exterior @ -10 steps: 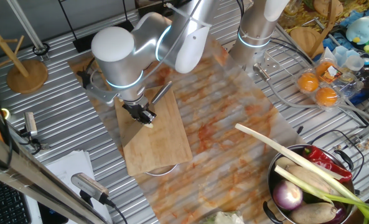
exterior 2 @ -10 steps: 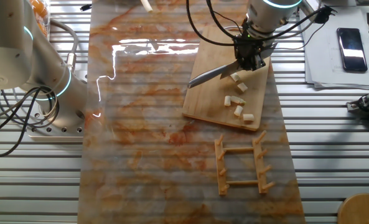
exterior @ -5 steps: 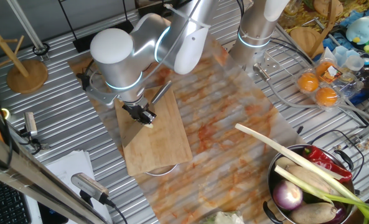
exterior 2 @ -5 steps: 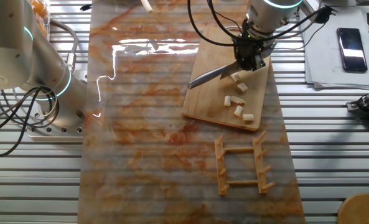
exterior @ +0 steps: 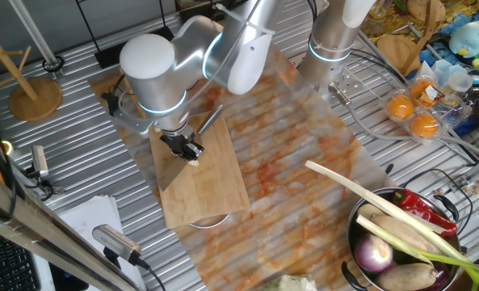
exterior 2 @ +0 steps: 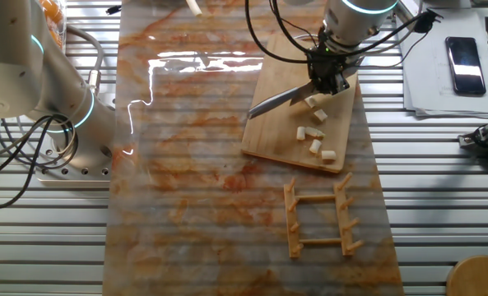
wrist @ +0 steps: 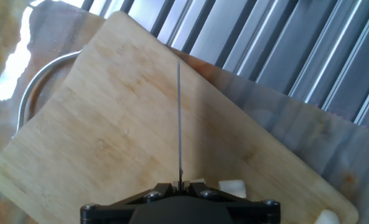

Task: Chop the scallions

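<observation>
While the tool (exterior 2: pixel 325 79) is gripping a knife (exterior 2: pixel 278 98) by the blade near the handle over the wooden cutting board (exterior 2: pixel 281 123), the blade is pointing out across the board, edge down in the hand view. Scallions (exterior 2: pixel 315 131) are sitting on the board as several short pale chunks, one right by the tool, the rest trailing toward the board's edge near a wooden rack (exterior 2: pixel 319 218) on the desk (exterior 2: pixel 186 181).
</observation>
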You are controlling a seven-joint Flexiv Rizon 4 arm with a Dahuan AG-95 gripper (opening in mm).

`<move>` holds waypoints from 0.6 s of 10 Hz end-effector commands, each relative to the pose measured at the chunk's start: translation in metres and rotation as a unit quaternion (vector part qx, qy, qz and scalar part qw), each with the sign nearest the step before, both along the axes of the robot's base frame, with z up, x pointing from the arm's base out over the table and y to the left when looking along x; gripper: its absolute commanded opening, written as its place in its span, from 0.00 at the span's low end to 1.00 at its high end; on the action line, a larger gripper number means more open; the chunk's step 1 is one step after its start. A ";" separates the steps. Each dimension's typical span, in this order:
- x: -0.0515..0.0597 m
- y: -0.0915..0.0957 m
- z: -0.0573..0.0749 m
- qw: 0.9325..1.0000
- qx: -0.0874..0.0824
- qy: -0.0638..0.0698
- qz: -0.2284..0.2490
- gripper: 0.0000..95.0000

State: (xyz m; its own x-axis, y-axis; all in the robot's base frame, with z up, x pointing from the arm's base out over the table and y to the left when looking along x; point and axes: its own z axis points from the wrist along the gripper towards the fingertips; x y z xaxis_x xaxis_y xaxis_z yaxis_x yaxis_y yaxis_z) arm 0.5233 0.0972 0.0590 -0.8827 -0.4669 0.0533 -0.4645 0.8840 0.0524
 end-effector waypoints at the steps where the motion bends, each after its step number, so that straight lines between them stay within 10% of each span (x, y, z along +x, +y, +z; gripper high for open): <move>1: 0.001 0.000 -0.002 1.000 -0.004 0.000 0.002 0.00; 6: -0.001 -0.004 -0.007 1.000 -0.005 -0.003 0.000 0.00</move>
State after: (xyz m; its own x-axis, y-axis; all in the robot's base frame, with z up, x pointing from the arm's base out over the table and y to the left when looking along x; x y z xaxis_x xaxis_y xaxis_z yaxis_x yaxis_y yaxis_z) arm 0.5221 0.0933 0.0527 -0.8825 -0.4674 0.0519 -0.4657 0.8840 0.0415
